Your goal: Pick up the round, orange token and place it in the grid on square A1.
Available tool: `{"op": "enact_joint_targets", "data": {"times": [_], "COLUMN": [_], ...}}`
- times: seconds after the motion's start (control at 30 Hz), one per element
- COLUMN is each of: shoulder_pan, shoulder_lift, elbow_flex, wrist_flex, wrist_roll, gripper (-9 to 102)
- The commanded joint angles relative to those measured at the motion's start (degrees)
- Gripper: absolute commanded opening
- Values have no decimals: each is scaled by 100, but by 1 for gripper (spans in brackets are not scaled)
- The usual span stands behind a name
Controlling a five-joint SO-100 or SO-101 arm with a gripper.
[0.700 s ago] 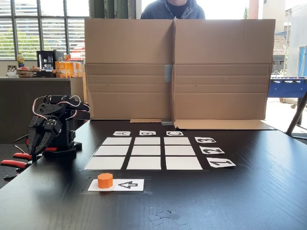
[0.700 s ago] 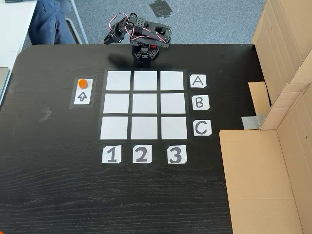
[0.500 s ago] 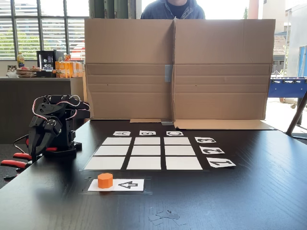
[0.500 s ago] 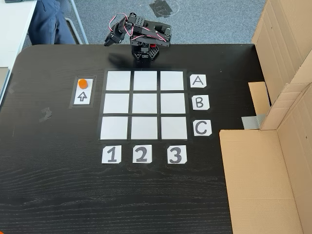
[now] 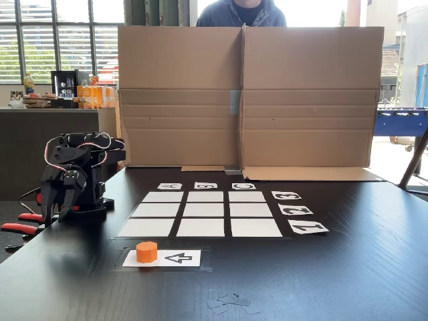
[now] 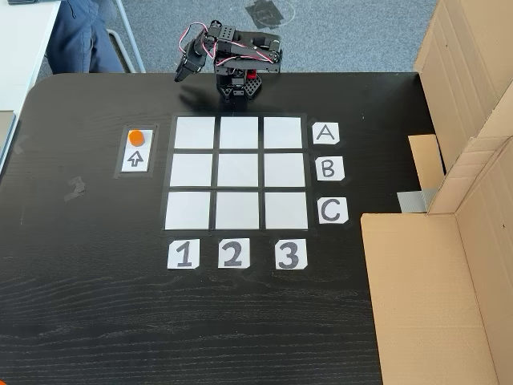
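Jaws' state unclear, nothing held — token (image 6: 137, 136) sits on the arrow card (image 6: 135, 159), grid (image 6: 236, 172) cells bare.

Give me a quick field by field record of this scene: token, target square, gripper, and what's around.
token: orange token on the white arrow card, left of the grid in the top-down fixed view
target: square A1, bare
gripper: gripper at table's far edge, apart from token; open or shut unclear
surroundings: cardboard screen, person behind it
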Motion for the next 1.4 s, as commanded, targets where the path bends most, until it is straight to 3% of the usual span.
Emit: {"op": "enact_joint_targets", "data": {"times": [0.0, 0.27, 0.63, 1.37], "shoulder_pan": [-35, -88, -413, -1978], "shoulder_lift": [-677, -2250, -4386, -6908], "elbow_flex": [-826, -2435, -4966, -7022], "wrist_flex": [88, 352, 2145, 2188], "wrist_roll": [-26, -114, -308, -176], "gripper": [14, 14, 14, 16]}}
